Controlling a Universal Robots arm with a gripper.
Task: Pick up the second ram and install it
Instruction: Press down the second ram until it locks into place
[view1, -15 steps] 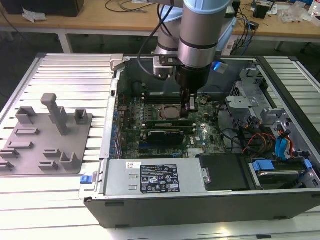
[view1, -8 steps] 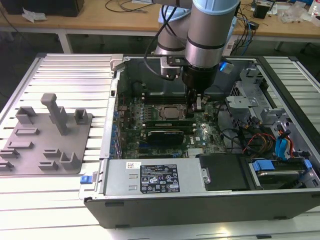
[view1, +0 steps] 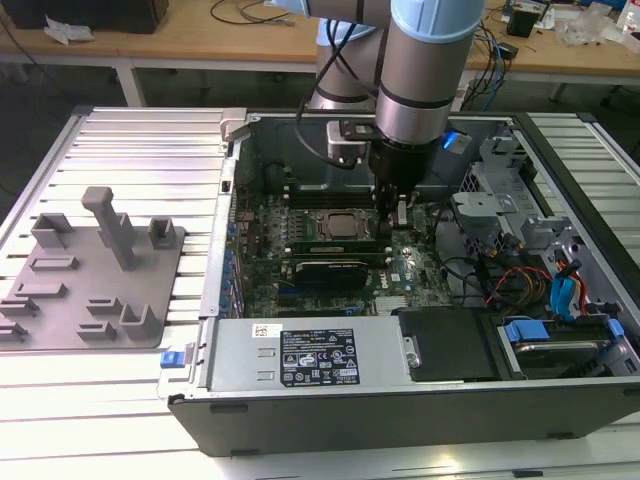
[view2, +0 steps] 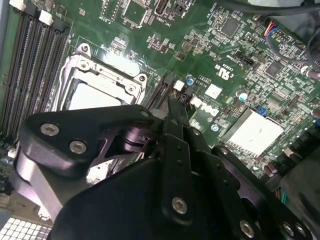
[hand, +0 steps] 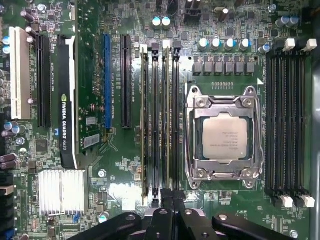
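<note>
Nearest us in the exterior view is the open computer case (view1: 300, 415), lying on its side on the slatted table (view1: 140, 150), with the boxed power supply (view1: 300, 355) along its front edge. On the exterior view's left, apart from the case, a grey fixture plate (view1: 95, 265) sits on the table.

Behind the power supply we see the motherboard (view1: 330, 285), and the arm (view1: 420, 60) comes straight down into the case above it. The gripper (view1: 392, 215) is low over the board, just beside the processor socket (view1: 335, 225).

In the first wrist view the gripper (hand: 173, 196) sits at one end of the bank of four memory slots (hand: 160, 120) next to the processor (hand: 225, 139). We see the second ram (hand: 165, 120) standing on edge in that bank, with another ram stick (hand: 145, 120) seated two slots further from the processor. The jaws are clenched, with no gap between them, at the end of the second ram; we cannot tell whether they touch it. In the second wrist view the gripper (view2: 172, 107) points down beside the socket.

Farthest back, a wooden table (view1: 250, 40) carries loose cables.
</note>
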